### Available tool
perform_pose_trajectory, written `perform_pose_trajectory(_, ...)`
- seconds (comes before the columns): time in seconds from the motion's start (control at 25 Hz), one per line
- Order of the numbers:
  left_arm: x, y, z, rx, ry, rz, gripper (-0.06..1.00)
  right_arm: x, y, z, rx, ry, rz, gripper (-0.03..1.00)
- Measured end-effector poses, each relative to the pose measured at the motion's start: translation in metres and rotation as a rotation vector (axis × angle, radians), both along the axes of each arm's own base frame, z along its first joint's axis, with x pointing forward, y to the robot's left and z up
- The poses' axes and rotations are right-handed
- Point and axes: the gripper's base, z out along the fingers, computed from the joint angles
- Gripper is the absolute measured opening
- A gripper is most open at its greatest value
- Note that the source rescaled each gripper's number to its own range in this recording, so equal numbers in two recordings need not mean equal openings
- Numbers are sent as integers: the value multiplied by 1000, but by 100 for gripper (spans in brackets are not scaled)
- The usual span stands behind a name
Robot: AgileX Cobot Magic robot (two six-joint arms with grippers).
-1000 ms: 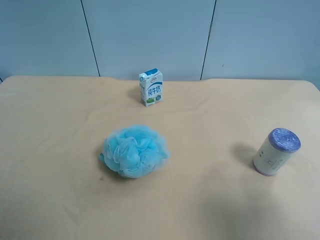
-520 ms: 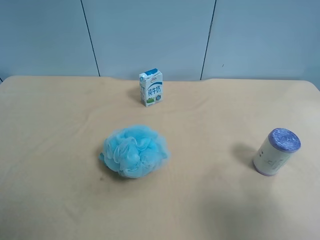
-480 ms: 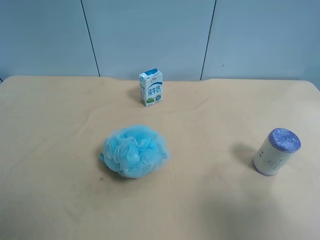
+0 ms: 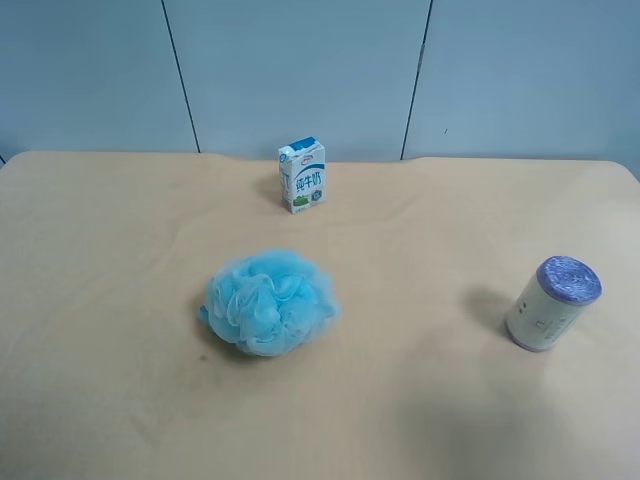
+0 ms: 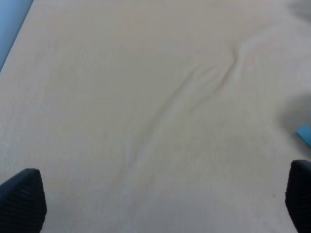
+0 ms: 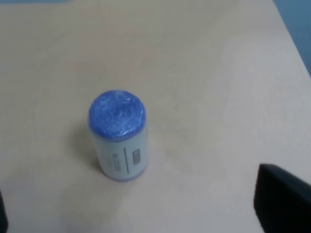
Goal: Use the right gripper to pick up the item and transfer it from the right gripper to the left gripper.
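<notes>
The item (image 4: 551, 303) is standing on its end on the tan-covered counter (image 4: 120, 230), close to the exterior high view's right edge. It is leaning a little, with its purple-blue top showing and its cream-white label facing the camera. It is sitting well apart from the fluffy blue bath puff (image 4: 270, 302), which is resting near the middle of the counter. It is also well apart from the small blue-and-white milk carton (image 4: 303, 175), which is standing upright farther back, near the blue-grey wall panels (image 4: 300, 70).

In the right wrist view the item (image 6: 119, 141) is standing alone on the cloth, its shiny wrapped top turned towards the camera. The right jaws are hanging over the counter short of it, spread wide open and gripping nothing. One dark fingertip (image 6: 284, 201) is poking in at a corner of that picture, and a sliver of the other is just showing at the opposite edge. The item is lying between them in the frame and touching neither.

The left jaws are likewise standing wide open and holding nothing. Their two dark fingertips (image 5: 22, 199) are sitting at opposite corners of the left wrist view, over bare, creased cloth. A small patch of blue (image 5: 305, 133) is peeking in at one edge there, too little of it showing to tell what it is
</notes>
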Motion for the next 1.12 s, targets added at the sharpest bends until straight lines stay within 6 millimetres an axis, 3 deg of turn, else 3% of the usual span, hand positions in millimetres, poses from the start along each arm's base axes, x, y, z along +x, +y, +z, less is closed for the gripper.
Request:
perform_pose_trajectory(0.2,0,0,0,0,0,0,100,4,0,0,54,25,-30,100)
perform_pose_trajectory(0.36,0,0,0,0,0,0,100,28,1,1,110,167,-47,100)
perform_pose_trajectory(0.64,0,0,0,0,0,0,100,79,1,46,100,316,-28,100)
perform_pose_trajectory(0.8,0,0,0,0,0,0,100,107,-2,60,82,407,-50,100)
perform_pose_trajectory(0.88,0,0,0,0,0,0,100,123,-5,59,70,489,-74,100)
perform_pose_trajectory(1.12,0,0,0,0,0,0,100,166,-8,30,50,725,-91,100)
